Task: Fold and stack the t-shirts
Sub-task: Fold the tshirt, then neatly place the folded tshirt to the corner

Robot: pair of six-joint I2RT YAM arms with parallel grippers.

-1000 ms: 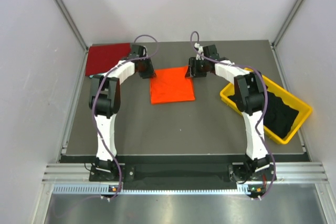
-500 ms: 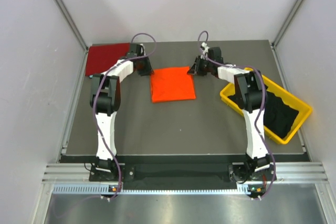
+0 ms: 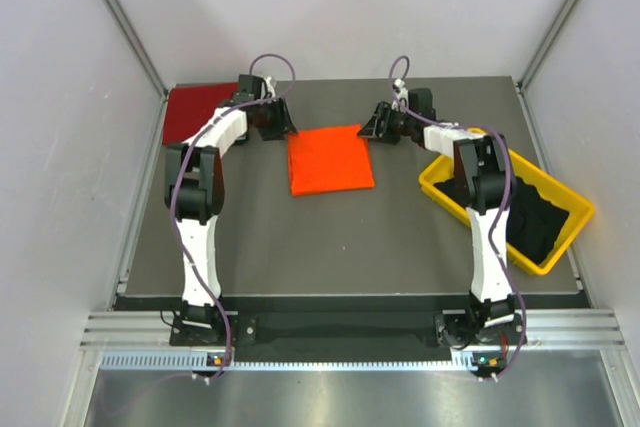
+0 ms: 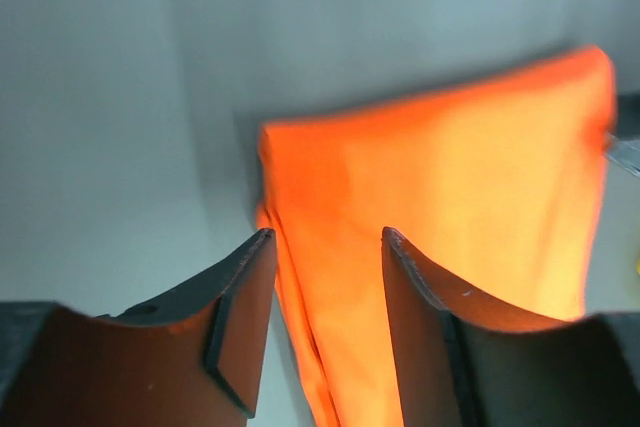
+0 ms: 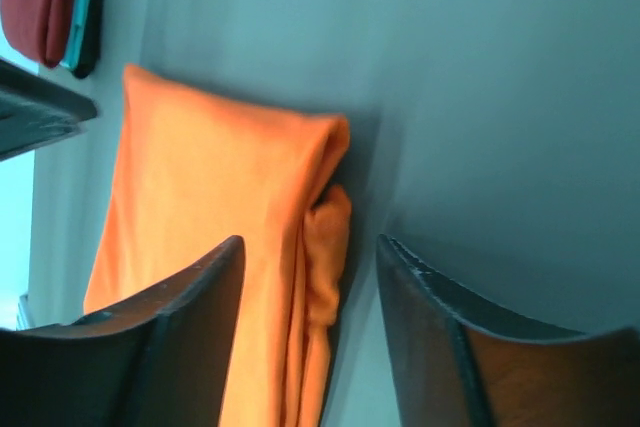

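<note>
Two grippers are on record, and both stand with jaws parted and nothing held. We find the left gripper point(image 4: 327, 234) low at the far left corner of the orange t-shirt point(image 3: 330, 159), the cloth's folded edge showing between and beyond its fingers. The right gripper point(image 5: 310, 242) sits likewise at the far right corner, just beside a bunched fold. Whether either fingertip touches the cloth, we cannot tell.

One orange t-shirt lies folded to a rough square on the table point(image 3: 300, 237), toward the far middle, between the two grippers. We judge the folding step on this garment to be at or near its end, since the shape is compact and neither gripper has hold of it. In our judgement the stacking step comes next. That calls for both grippers to close on the far corners, lift evenly so the folds do not fall open, and carry the shirt left.

One dark red t-shirt point(image 3: 195, 112) lies flat in the far left corner, and the right wrist view shows one teal t-shirt point(image 5: 80, 17) edge under it, with a dark strip below that which we cannot identify. One yellow bin point(image 3: 541, 267) stands at the right, holding black t-shirts point(image 3: 545, 215) in a heap we cannot count.
</note>
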